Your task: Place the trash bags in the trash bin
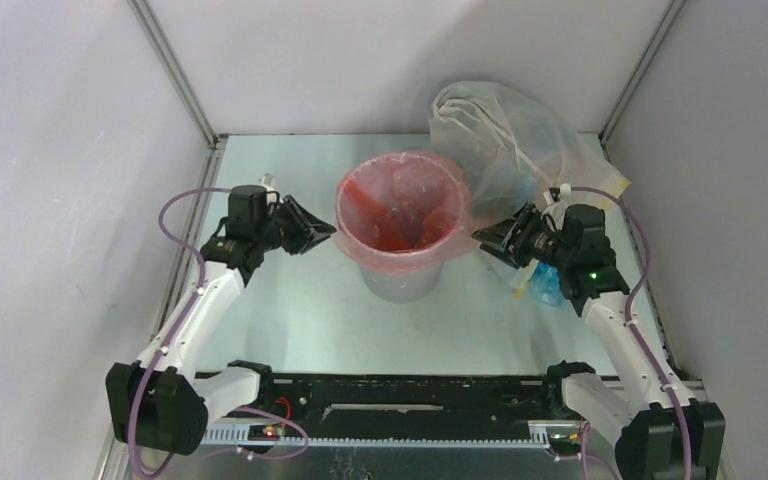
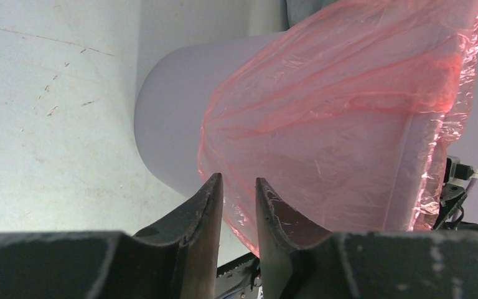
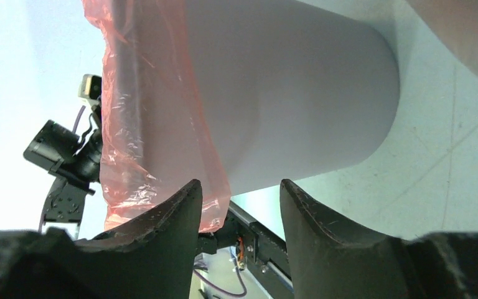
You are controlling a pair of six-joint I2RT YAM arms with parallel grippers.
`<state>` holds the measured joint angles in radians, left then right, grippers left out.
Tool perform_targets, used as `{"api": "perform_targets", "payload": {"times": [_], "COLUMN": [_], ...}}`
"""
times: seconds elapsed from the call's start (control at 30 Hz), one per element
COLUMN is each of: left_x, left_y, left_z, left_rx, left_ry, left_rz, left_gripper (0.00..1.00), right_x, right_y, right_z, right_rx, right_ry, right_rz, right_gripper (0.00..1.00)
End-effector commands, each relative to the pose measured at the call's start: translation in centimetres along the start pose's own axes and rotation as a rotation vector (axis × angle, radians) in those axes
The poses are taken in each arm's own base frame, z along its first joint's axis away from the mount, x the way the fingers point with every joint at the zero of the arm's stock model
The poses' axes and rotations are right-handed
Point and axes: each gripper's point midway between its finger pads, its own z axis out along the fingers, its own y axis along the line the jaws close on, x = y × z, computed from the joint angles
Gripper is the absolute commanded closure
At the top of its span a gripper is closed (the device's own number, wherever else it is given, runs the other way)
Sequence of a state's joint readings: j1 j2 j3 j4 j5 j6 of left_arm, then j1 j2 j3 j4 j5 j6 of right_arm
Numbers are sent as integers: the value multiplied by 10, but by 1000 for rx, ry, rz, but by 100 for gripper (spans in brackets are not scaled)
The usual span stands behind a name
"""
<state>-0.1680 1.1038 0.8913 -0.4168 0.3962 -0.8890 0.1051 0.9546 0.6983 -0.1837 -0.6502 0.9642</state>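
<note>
Jaws on both arms are level with the upper part of the bin (image 1: 400, 282), one pair at each side. The left jaws stand almost together, with only a narrow slit between the tips. The loose hem of the red-pink bag (image 1: 401, 204) shows through that slit in the left wrist view. I cannot tell whether the tips touch the plastic, and nothing looks pinched. The right jaws are spread wide and hold nothing. From that wrist's camera, the bag's hanging edge sits just past one tip and the bare wall of the bin shows in the gap.

Both wrist views show only part of the bin's rim. From above, the inside of the bag is a crumpled red mass and its bottom is hard to make out. Something blue (image 1: 544, 287) lies by the right arm (image 1: 610, 312), partly covered, and I cannot say what it is.

The bin stands upright in the middle of the worktop (image 1: 290, 322), with its long axis vertical and its mouth facing up. The bag sits inside it with its mouth upward. The top of the bag is folded out over the rim and hangs as a skirt down the outer wall, leaving the lower wall bare. A large clear stuffed bag (image 1: 500, 128) with white drawstrings sits at the far right corner, close behind the bin.
</note>
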Motion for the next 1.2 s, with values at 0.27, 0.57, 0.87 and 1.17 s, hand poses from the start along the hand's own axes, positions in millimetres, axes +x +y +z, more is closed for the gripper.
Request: {"api": "perform_targets", "payload": {"times": [0.27, 0.57, 0.87, 1.17], "left_x": [0, -1, 1, 3], "left_y": [-5, -7, -5, -1], "left_z": [3, 3, 5, 5], "left_rx": [32, 38, 35, 19], "left_ry": [-6, -8, 8, 13], "left_rz": [-20, -19, -16, -1], "left_gripper": [68, 69, 70, 70], "right_x": [0, 5, 12, 25], "right_y": [32, 26, 2, -30], "right_z": [4, 23, 37, 52], "right_rx": [-195, -186, -100, 12], "right_ry": [30, 64, 82, 111], "right_rz": [-1, 3, -8, -51], "right_gripper": [54, 67, 100, 98]}}
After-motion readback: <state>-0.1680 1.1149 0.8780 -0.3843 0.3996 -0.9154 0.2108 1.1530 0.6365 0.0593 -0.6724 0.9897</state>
